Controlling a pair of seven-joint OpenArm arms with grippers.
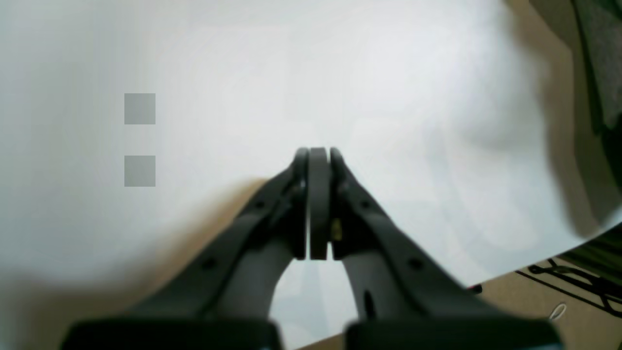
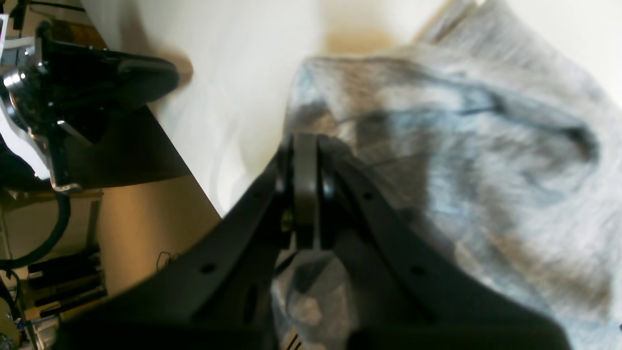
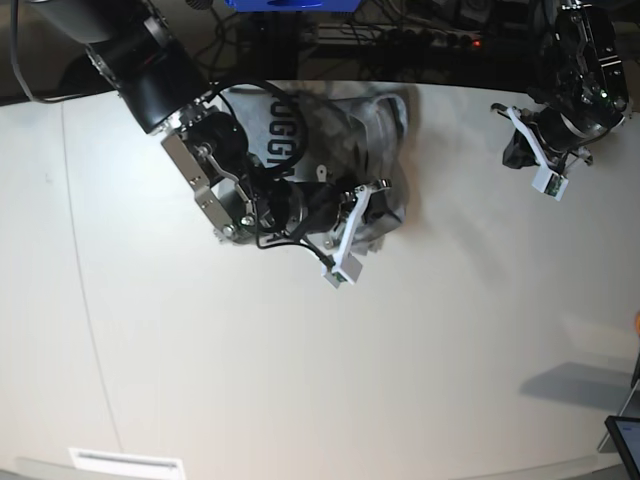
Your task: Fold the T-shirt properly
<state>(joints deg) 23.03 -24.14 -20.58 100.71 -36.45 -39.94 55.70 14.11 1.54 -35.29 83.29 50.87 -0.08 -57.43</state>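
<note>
The heather-grey T-shirt (image 3: 300,130) lies crumpled at the far middle of the white table (image 3: 300,360), with black lettering (image 3: 279,148) showing on its left part. In the right wrist view the T-shirt (image 2: 486,146) fills the right side, creased and shadowed. My right gripper (image 2: 305,138) is shut, its tips over the shirt's near-right edge; I cannot tell whether cloth is pinched. From the base view the right gripper (image 3: 380,205) sits at the shirt's lower right edge. My left gripper (image 1: 319,150) is shut with nothing in it, above bare table, at the far right (image 3: 515,152).
The table's edge (image 1: 534,262) runs past the left gripper, with black cables (image 1: 573,282) on the floor beyond. A power strip (image 3: 400,35) lies behind the table. A dark tablet corner (image 3: 625,440) and a white label (image 3: 125,462) sit near the front edge.
</note>
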